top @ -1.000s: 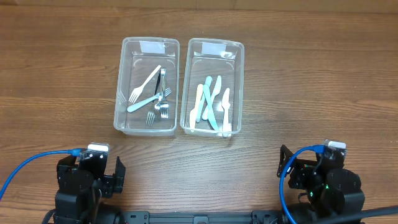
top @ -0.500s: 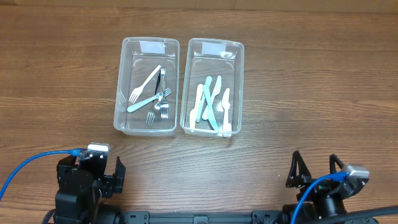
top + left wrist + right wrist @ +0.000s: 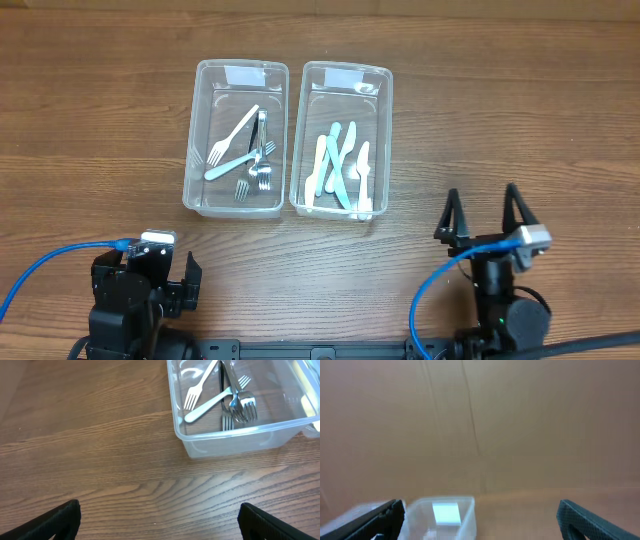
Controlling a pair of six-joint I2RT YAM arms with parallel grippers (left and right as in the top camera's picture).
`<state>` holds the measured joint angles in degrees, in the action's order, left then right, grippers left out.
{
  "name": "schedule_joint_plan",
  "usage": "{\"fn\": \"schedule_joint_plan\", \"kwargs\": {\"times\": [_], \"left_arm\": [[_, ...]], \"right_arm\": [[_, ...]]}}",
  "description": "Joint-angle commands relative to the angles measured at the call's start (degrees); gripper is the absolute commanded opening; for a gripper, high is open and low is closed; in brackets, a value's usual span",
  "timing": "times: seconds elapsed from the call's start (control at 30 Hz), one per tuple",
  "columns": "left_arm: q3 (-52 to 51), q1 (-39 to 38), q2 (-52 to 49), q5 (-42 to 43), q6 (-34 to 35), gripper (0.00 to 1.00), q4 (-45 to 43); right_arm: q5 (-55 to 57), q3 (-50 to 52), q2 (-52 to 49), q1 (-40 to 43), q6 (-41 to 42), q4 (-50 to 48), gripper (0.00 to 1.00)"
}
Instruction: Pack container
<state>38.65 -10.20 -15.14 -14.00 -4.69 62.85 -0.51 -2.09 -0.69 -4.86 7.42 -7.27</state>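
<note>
Near the table's (image 3: 100,100) front edge, the left gripper (image 3: 160,520) and right gripper (image 3: 484,213) both gape wide, empty. Forks (image 3: 232,133) lie in the left bin (image 3: 191,150), plastic knives (image 3: 336,160) in the right bin (image 3: 385,130).

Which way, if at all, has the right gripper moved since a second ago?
Yes. The right gripper moved up the frame and slightly left, closer to the knife container.

Both arms are black. The left tool (image 3: 160,522) has two dark, matt fingers (image 3: 55,519) with tapered tips. A blue cable (image 3: 100,245) reaches the left arm (image 3: 135,295) from nine o'clock, and a pale grey block (image 3: 158,238) sits on it. The right tool (image 3: 483,212) has thin pointed black fingers. A second blue cable (image 3: 421,290) curves at its eight o'clock, and a small grey block (image 3: 532,237) is at its four o'clock.
</note>
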Motion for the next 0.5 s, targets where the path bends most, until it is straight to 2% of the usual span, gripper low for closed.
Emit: {"fn": "schedule_joint_plan", "kwargs": {"times": [0.0, 0.13, 0.47], "left_arm": [[0.0, -0.3, 0.6, -0.3, 0.0, 1.0, -0.1], [0.0, -0.3, 0.6, -0.4, 0.0, 1.0, -0.1], [0.0, -0.3, 0.6, -0.4, 0.0, 1.0, -0.1]], "right_arm": [[-0.4, 1.6, 0.5, 0.2, -2.1, 2.8, 1.0], [-3.6, 1.6, 0.5, 0.2, -2.8, 11.9, 1.0], [-3.6, 1.6, 0.5, 0.1, -2.9, 11.7, 1.0]]}}
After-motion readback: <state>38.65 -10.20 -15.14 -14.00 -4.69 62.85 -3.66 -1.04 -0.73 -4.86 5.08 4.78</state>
